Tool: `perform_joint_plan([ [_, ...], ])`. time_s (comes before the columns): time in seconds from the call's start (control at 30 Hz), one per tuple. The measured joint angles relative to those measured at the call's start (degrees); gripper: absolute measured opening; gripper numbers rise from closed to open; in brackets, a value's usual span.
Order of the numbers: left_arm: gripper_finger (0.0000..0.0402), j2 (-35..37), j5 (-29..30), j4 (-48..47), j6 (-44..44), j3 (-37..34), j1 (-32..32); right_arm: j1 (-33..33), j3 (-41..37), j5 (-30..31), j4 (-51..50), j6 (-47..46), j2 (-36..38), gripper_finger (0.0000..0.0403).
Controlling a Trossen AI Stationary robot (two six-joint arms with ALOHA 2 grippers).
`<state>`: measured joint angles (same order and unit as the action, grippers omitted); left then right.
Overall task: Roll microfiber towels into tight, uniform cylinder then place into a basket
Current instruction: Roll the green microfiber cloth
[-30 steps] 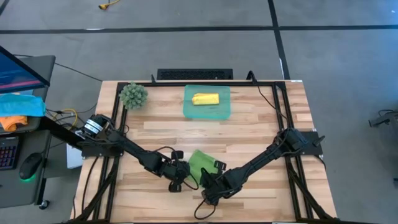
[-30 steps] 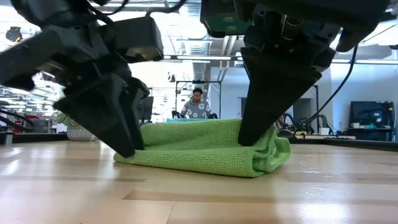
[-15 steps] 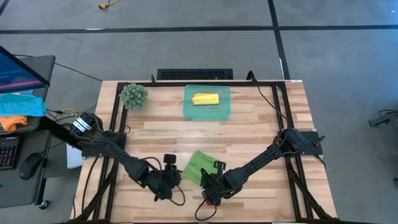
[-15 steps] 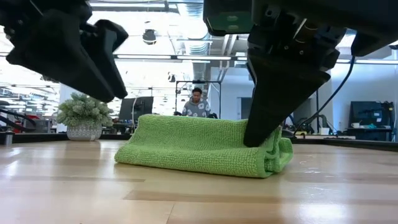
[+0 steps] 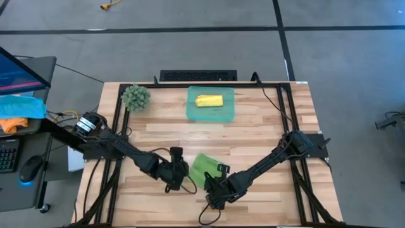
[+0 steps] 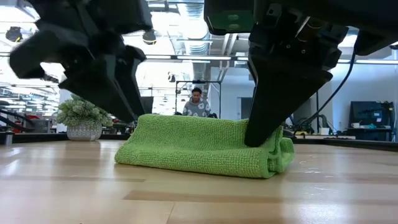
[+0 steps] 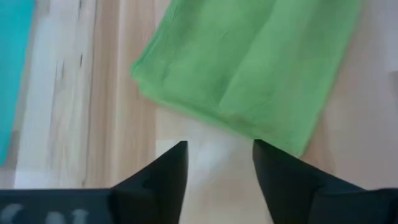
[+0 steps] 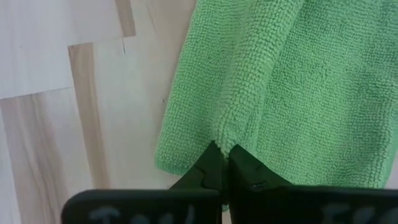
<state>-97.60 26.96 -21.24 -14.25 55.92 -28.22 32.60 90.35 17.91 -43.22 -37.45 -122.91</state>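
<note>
high view: shallow translucent teal plastic basket (image 5: pixel 211 113) sitting at the far middle of the pale wooden worktop (image 5: pixel 266 130), already holding the rolled bright yellow microfiber towel (image 5: pixel 209 101). the folded light green microfiber towel (image 5: pixel 202 168) is lying near the front edge, between the two arms, handy to both.

low view: the green towel is resting flat in a loose, thick fold, not yet a tight cylinder. the right end effector (image 6: pixel 261 138) is pressing down on one end, likely anchoring it; the left end effector (image 6: pixel 121 102) is hovering clear above the other end.

left wrist view: its dark fingers (image 7: pixel 163 177) are standing apart, gripping nothing, towel just ahead.

right wrist view: fingers (image 8: pixel 214 165) are pinching closed on a ridge of the green towel's edge.
</note>
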Motion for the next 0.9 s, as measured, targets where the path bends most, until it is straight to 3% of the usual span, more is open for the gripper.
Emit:
perform_joint_plan([
  [0.3,0.0236,0.00,-13.18,1.57,6.48,0.02,4.46,0.00,0.00,0.00,0.00,0.39,0.00,0.0007],
  [0.9,0.0234,0.09,-12.73,4.42,12.53,2.36,4.98,0.00,0.00,0.03,0.04,0.42,0.00,0.0020],
])
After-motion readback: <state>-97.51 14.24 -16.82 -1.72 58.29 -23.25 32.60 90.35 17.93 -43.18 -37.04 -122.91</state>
